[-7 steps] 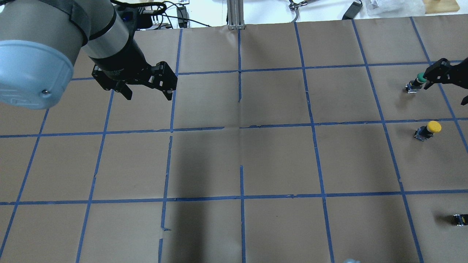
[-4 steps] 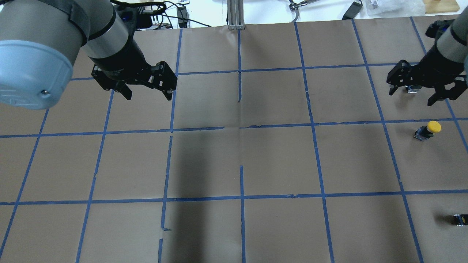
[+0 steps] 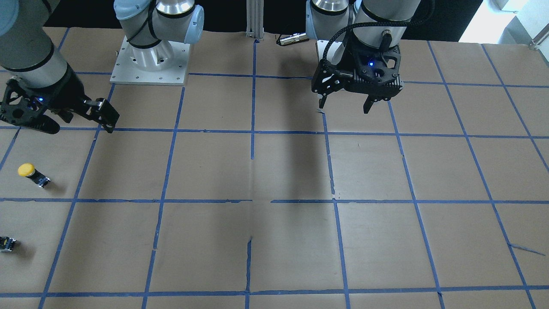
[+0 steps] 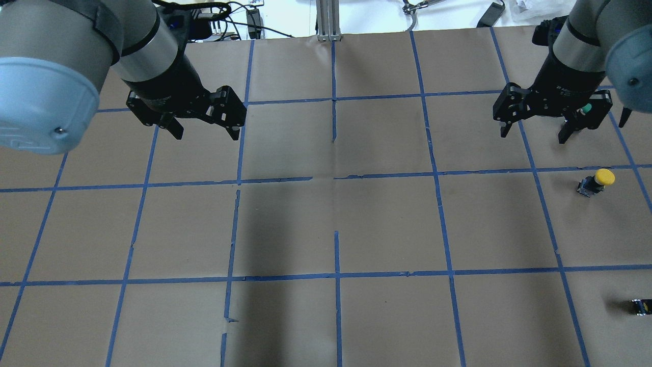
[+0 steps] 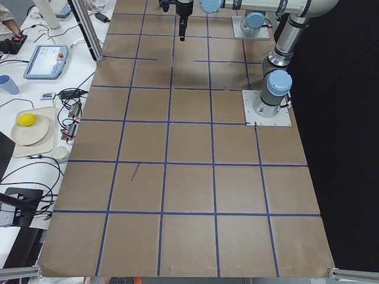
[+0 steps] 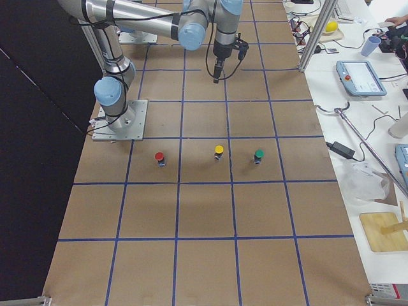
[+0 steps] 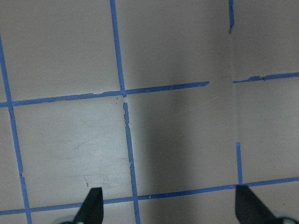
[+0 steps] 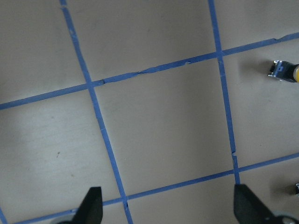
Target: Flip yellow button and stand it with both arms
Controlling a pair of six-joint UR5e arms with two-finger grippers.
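The yellow button (image 4: 599, 180) stands at the table's right side, yellow cap on a black-and-grey body. It also shows in the front-facing view (image 3: 30, 172), in the exterior right view (image 6: 218, 152), where it looks upright with the cap on top, and at the right edge of the right wrist view (image 8: 284, 70). My right gripper (image 4: 535, 133) is open and empty, above the table, behind and left of the button and apart from it; it shows in the front-facing view (image 3: 77, 126) too. My left gripper (image 4: 206, 135) is open and empty, far to the left over bare paper (image 3: 344, 107).
A green-capped button (image 4: 586, 108) stands behind the yellow one, partly hidden by my right gripper. A red-capped button (image 6: 159, 157) stands nearer the robot; only its dark base (image 4: 641, 306) shows overhead. An aluminium post (image 4: 328, 20) and cables stand at the far edge.
My right gripper has swung in from the right edge to the left, past the green button. The left arm and the yellow button have not moved.
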